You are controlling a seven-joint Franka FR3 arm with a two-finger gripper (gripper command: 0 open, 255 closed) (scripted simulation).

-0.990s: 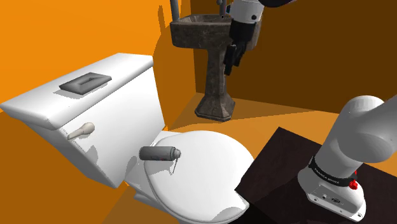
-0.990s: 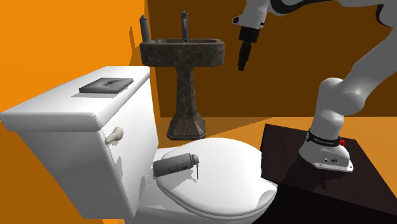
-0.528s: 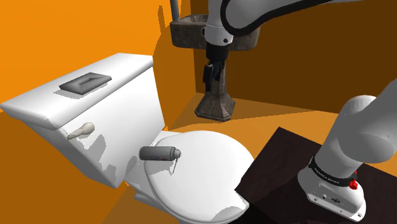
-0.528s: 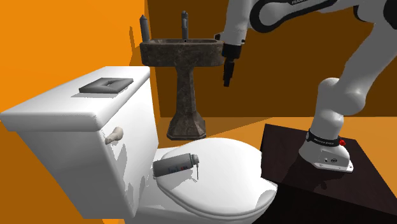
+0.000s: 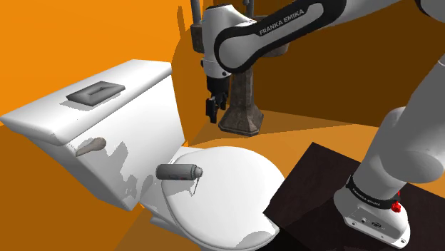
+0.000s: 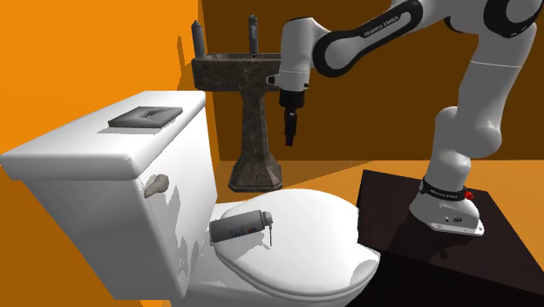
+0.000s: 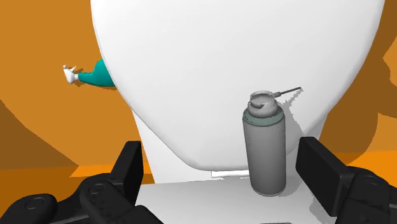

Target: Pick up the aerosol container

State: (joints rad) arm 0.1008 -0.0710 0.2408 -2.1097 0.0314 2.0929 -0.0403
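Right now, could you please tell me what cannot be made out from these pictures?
Teal object, wrist view: the toilet lid hides most of it, so I cannot name it.
Sink basin, second exterior view: its own rim hides the inside.
Aerosol can, second exterior view: any label is too small to read.

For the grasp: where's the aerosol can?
The aerosol can lies sideways on the toilet lid, at its end on the shoulder view's left, near the tank, below the gripper.
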